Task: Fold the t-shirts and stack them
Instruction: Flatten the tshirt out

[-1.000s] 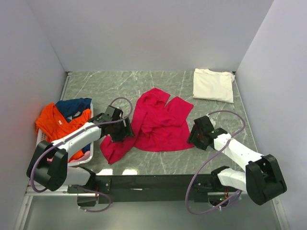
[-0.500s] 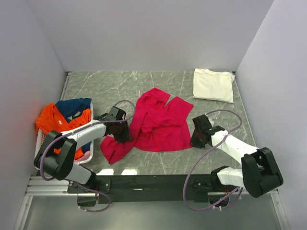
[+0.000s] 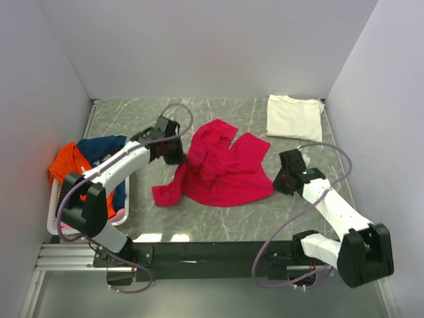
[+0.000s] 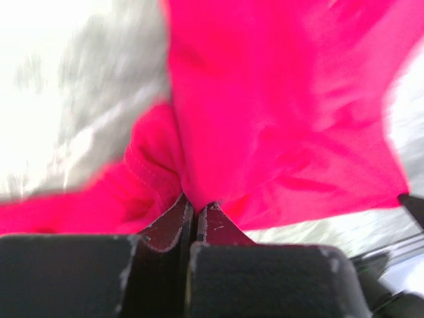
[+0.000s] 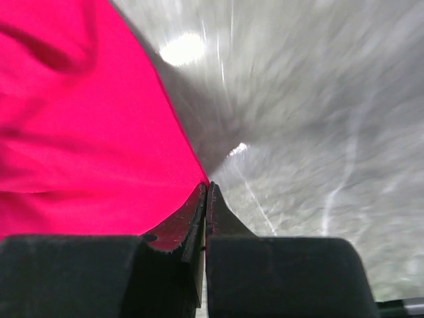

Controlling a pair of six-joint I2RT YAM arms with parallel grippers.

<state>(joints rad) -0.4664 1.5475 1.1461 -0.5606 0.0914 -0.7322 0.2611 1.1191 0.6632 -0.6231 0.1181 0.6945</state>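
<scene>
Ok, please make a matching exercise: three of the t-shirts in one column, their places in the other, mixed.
Things:
1 crimson-pink cotton t-shirt
2 cream-white cotton t-shirt
3 orange cotton t-shirt
Places:
a folded, far right corner of the grey marble table
b in the white slatted plastic basket, left
c mid-table, pinched by the left gripper and the right gripper
Pairs: 1-c, 2-a, 3-b

The crimson t-shirt (image 3: 225, 173) sprawls over the middle of the counter (image 3: 129, 116), leaving bare stone along the near edge, in the far left corner and down the right side. Only a narrow gap separates it from the folded cream t-shirt (image 3: 294, 118) in the far right corner. The filled white basket (image 3: 124, 207) blocks the near left, and walls (image 3: 199, 46) close off left, far and right.
</scene>
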